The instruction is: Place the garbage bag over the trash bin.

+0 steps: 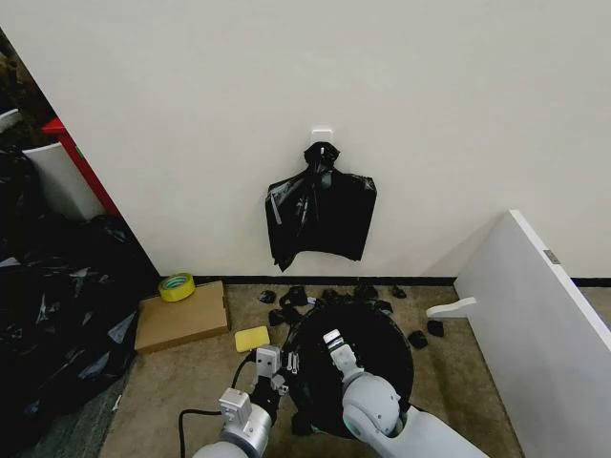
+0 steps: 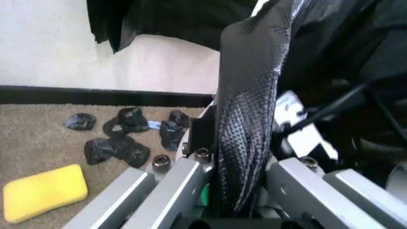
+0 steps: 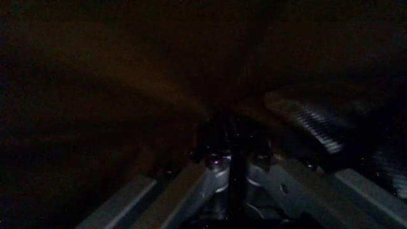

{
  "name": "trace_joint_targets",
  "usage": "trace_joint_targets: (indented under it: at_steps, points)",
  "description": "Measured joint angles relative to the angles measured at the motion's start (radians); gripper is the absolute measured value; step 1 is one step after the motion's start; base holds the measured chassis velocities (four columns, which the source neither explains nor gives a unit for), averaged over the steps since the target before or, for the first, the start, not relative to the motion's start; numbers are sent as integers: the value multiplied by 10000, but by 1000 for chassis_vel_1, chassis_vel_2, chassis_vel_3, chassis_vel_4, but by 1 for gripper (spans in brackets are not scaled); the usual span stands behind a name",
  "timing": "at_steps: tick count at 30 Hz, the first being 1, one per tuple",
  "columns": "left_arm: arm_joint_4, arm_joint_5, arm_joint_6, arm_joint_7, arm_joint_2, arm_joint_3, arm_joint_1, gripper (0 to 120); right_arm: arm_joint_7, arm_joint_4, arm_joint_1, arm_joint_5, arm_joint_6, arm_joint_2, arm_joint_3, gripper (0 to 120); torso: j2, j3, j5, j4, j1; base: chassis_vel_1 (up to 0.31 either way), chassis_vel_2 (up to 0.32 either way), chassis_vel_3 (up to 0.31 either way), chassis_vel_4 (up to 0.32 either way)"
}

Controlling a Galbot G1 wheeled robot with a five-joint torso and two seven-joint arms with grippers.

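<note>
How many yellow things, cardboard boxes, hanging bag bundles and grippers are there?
Yellow things: 2, the sponge and the tape roll
Cardboard boxes: 1
Bag bundles hanging on the wall: 1
Grippers: 2, left gripper and right gripper, both at the garbage bag
Total: 6

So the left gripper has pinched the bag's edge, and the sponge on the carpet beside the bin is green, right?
Not quite: the sponge is yellow, not green, as the left wrist view and head view show. The rest holds: the left gripper is shut on a fold of the bag, and the sponge lies on the carpet beside the bin.
</note>
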Motion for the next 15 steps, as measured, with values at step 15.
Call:
trace_joint_targets:
  at_steps: [15]
  points:
    - [-13,-72,32,135,26,-67,-52,1,-140,1811,-1105,-256,-1410,-942,448,0,0,-1,1,-4,0,0,0,0,0]
